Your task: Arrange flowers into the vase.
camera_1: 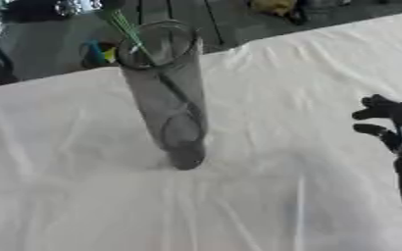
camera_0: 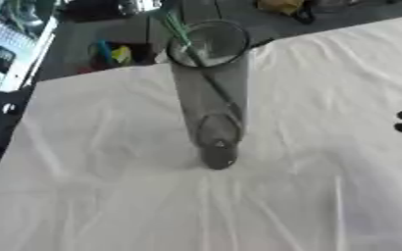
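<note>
Green flower stems [camera_1: 129, 30] are already leaning inside the tall clear glass cylinder vase [camera_1: 166, 93] standing mid-way across the white-clothed table [camera_1: 264, 196], while the robot's black right hand [camera_1: 385, 117], fingers relaxed apart and empty, is hovering well off to the vase's right, no loose flowers showing.

green stems [camera_1: 129, 30] cut off at the top edge — blooms unseen, right hand [camera_1: 391, 117] fingers blurred

We see our right hand [camera_1: 391, 117], well to the right of the glass vase [camera_1: 166, 93]. Its fingers and thumb are matte black and rounded. Below them sits a grey, silvery block at the wrist, then a slim black forearm with a pale joint lowest.
</note>
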Available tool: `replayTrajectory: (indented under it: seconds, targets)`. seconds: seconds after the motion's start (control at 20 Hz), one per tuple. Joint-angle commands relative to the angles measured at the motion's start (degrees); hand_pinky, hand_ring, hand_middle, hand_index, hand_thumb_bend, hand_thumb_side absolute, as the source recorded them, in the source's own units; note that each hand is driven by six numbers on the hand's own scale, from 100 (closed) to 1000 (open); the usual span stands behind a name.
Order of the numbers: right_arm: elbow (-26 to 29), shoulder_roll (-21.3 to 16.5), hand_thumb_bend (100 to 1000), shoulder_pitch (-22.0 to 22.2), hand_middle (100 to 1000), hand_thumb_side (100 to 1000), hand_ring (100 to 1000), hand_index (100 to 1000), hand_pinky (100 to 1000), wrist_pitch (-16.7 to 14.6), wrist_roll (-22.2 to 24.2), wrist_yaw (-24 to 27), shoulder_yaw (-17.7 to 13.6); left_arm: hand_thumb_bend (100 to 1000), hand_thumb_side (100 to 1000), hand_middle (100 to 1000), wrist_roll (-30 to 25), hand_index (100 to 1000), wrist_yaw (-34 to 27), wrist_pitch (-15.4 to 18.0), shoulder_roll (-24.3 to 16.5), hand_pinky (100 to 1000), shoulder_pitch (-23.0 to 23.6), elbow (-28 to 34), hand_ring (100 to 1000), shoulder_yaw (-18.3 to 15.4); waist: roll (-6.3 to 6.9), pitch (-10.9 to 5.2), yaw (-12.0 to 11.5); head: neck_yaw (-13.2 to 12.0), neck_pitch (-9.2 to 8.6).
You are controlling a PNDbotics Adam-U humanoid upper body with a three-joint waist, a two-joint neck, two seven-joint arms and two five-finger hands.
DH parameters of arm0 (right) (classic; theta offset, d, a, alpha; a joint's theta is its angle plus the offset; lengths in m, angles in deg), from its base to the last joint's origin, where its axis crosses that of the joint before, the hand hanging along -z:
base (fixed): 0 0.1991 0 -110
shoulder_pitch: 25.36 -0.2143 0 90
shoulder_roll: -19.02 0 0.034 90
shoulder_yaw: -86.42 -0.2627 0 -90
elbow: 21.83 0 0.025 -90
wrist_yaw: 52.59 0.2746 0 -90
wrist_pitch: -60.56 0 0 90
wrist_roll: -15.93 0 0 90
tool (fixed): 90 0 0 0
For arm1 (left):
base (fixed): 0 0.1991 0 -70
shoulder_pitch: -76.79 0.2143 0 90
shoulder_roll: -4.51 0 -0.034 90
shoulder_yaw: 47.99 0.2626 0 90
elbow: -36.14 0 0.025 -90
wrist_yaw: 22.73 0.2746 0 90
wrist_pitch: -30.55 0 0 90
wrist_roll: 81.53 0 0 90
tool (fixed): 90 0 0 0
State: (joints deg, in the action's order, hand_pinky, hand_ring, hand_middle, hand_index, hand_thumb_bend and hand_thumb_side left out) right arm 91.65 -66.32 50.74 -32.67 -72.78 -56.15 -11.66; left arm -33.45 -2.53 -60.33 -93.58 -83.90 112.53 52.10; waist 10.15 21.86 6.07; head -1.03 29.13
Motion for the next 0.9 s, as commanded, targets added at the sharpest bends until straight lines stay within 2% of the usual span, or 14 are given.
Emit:
replayTrajectory:
  seconds: [0.05, 0.3, 0.4, 0.5, 0.55, 0.65, 0.9]
  targets:
    - [1.12, -0.5, 100, -0.48, 625, 1000, 1000, 789, 743, 0.03, 0.21, 0.26, 0.0, 357, 1000, 1000, 0.26, 1000, -0.86, 0.18, -0.81, 939, -1.56, 0.04, 965, -0.71, 0.52, -2.05, 0.08, -0.38, -0.41]
    - [1.12, -0.55, 100, -0.45, 625, 1000, 1000, 789, 743, 0.12, 0.32, 0.19, 0.04, 366, 1000, 1000, -2.42, 1000, 0.21, -0.01, -1.06, 943, -1.87, -0.75, 964, -0.23, 0.71, -1.98, 0.16, -0.44, -0.25]
    - [1.12, -0.56, 100, -0.41, 624, 1000, 1000, 789, 744, 0.2, 0.42, 0.18, 0.1, 429, 1000, 1000, -4.77, 1000, 1.21, -0.26, -1.19, 951, -2.03, -1.2, 968, 0.03, 0.8, -2.0, 0.18, -0.42, -0.29]
    - [1.12, -0.51, 100, -0.35, 624, 1000, 1000, 789, 744, 0.27, 0.56, 0.17, 0.19, 418, 1000, 1000, -7.62, 1000, 2.28, -0.12, -1.22, 960, -2.15, -1.38, 973, 0.03, 0.85, -2.04, 0.17, -0.44, -0.26]
    - [1.12, -0.51, 100, -0.34, 624, 1000, 1000, 789, 744, 0.29, 0.6, 0.18, 0.2, 374, 1000, 1000, -8.83, 1000, 2.6, 0.1, -1.22, 962, -2.16, -1.42, 975, 0.03, 0.87, -2.08, 0.15, -0.44, -0.23]
    - [1.12, -0.53, 100, -0.33, 623, 1000, 1000, 789, 744, 0.32, 0.61, 0.22, 0.21, 355, 1000, 1000, -9.76, 1000, 2.71, 0.62, -1.23, 963, -2.12, -1.52, 975, 0.13, 0.89, -2.16, 0.08, -0.42, -0.2]
    - [1.12, -0.45, 100, -0.25, 623, 1000, 1000, 789, 744, 0.44, 0.81, 0.27, 0.31, 368, 1000, 1000, -10.04, 1000, 2.5, 1.53, -1.46, 968, -1.8, -1.42, 975, 0.32, 0.82, -2.3, -0.21, -0.25, -0.05]
